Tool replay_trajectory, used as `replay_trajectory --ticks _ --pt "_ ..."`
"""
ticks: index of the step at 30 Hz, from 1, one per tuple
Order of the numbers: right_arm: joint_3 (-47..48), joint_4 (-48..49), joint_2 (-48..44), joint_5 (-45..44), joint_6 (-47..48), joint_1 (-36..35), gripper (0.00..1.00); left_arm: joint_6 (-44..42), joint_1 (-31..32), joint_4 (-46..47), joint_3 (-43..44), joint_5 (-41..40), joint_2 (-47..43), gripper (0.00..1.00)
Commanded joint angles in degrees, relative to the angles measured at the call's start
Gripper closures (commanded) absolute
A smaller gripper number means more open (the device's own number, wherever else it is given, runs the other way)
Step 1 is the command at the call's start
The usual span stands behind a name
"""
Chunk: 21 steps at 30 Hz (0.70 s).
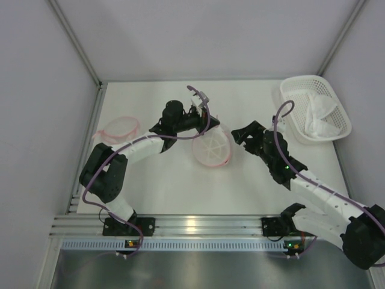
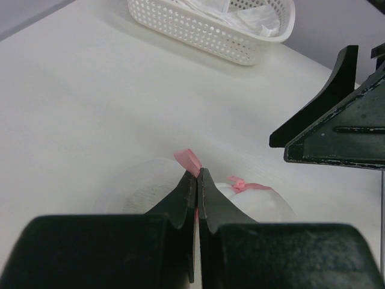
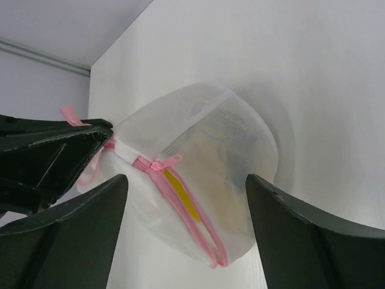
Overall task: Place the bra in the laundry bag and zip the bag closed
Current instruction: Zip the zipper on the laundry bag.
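The round white mesh laundry bag [image 1: 212, 149] with pink trim lies mid-table. My left gripper [image 1: 207, 125] is shut on a pink tab [image 2: 187, 159] at the bag's rim [image 2: 258, 195]. The right wrist view shows the bag [image 3: 234, 150] with its pink zipper partly undone, the pull [image 3: 163, 164] near the left gripper [image 3: 99, 133]. The yellow bra [image 3: 181, 195] shows through the gap, inside the bag. My right gripper [image 3: 186, 178] stands open, its fingers on either side of the bag without touching it, just right of it [image 1: 237, 137].
A white perforated basket [image 1: 337, 102] holding white garments stands at the back right. A second pink-trimmed mesh bag [image 1: 119, 127] lies at the left by the wall. Grey walls close in the table on three sides.
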<state>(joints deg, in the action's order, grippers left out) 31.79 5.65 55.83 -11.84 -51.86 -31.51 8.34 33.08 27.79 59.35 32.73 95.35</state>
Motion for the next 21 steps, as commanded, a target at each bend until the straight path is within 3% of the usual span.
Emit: replay_trajectory --ticks 1,9,14,17,21 --pt "-1.99 7.51 0.50 2.16 -9.30 1.01 0.19 -0.96 -0.21 1.12 -0.64 2.07 -3.33 1.00" --pt "-1.91 16.40 9.01 6.56 -18.88 1.54 0.21 -1.04 -0.21 1.21 -1.26 3.13 -3.42 1.00" --pt "0.02 15.97 12.63 9.37 -21.18 1.45 0.25 -1.66 -0.12 1.13 -1.35 3.04 -3.77 1.00" --pt "-0.41 18.86 13.60 9.46 -21.79 1.45 0.37 -1.75 -0.21 1.12 -1.08 3.30 -3.42 1.00" --pt "0.90 19.05 15.09 9.37 -21.19 1.45 0.40 -1.75 -0.21 1.21 -0.99 3.48 -3.15 1.00"
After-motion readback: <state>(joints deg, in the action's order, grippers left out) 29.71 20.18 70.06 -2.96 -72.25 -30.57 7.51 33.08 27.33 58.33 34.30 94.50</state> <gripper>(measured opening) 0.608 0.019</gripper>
